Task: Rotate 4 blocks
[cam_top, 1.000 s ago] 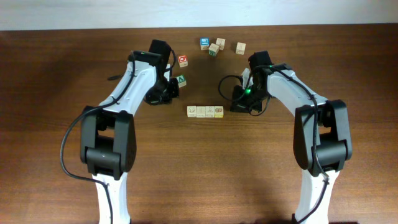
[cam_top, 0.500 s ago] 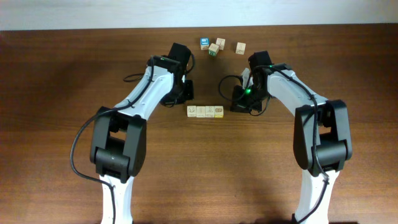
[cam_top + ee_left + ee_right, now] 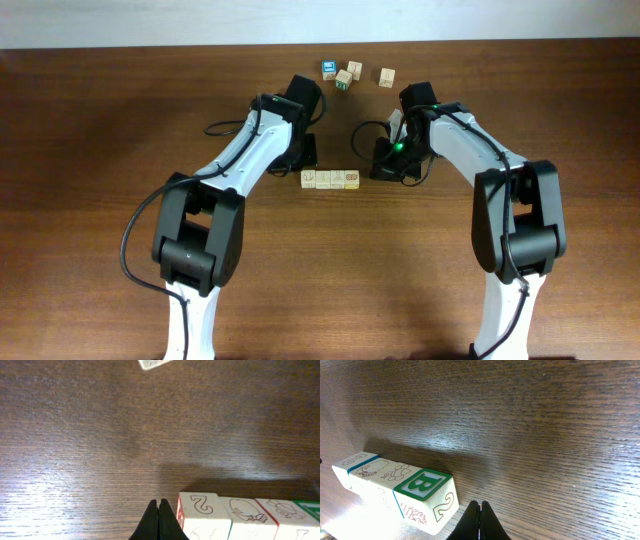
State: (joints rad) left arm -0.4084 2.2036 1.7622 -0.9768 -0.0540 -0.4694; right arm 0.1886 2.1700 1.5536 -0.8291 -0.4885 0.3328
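Note:
Four pale-wood blocks (image 3: 330, 179) lie in a touching row at the table's middle. In the left wrist view the row (image 3: 240, 515) runs off to the right, and its near end cube shows a "2". From the right wrist view the row (image 3: 395, 482) ends in a cube with a green "B" on top. My left gripper (image 3: 304, 166) is shut and empty, its tips (image 3: 159, 512) just beside the row's left end. Shut and empty too, my right gripper (image 3: 372, 174) has its tips (image 3: 480, 512) just off the row's right end, beside the "B" cube.
Several loose cubes (image 3: 344, 74) lie at the back of the table, and one more cube (image 3: 386, 76) sits to their right. A cube's corner (image 3: 155, 364) shows at the top edge of the left wrist view. Both arms flank the row closely.
My left arm has swung right and down to the row's left end, covering the two cubes it was near. The right arm and the row have not moved.

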